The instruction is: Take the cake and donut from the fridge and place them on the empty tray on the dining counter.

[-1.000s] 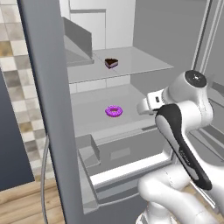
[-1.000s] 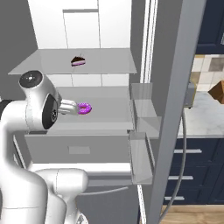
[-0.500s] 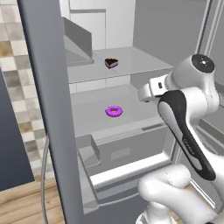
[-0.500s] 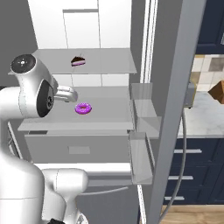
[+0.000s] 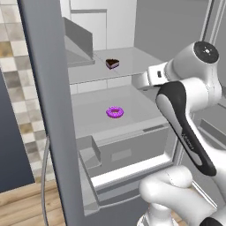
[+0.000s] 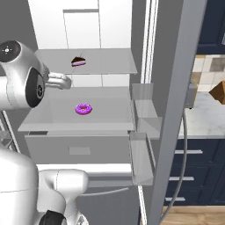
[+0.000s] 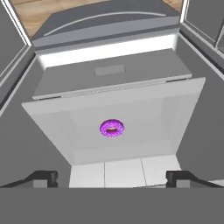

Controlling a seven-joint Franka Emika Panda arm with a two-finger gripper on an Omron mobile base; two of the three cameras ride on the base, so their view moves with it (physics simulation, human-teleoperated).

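gripper (image 7: 111, 178) fingertips cut off low (hand view), fridge (image 5: 48, 110) top cropped

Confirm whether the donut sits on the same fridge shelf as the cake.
No: the donut lies on the lower shelf, while the cake sits on the shelf above it inside the fridge.

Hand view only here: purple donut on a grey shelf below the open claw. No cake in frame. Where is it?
Observer: The cake sits on the shelf one level above the donut, near that shelf's middle.
Operator: Anything beside it?
Observer: A slanted grey compartment stands to its left in the left base view, apart from it.
Operator: Door bins in the way?
Observer: No. The door bins hang on the open right door, off to the side of both shelves.
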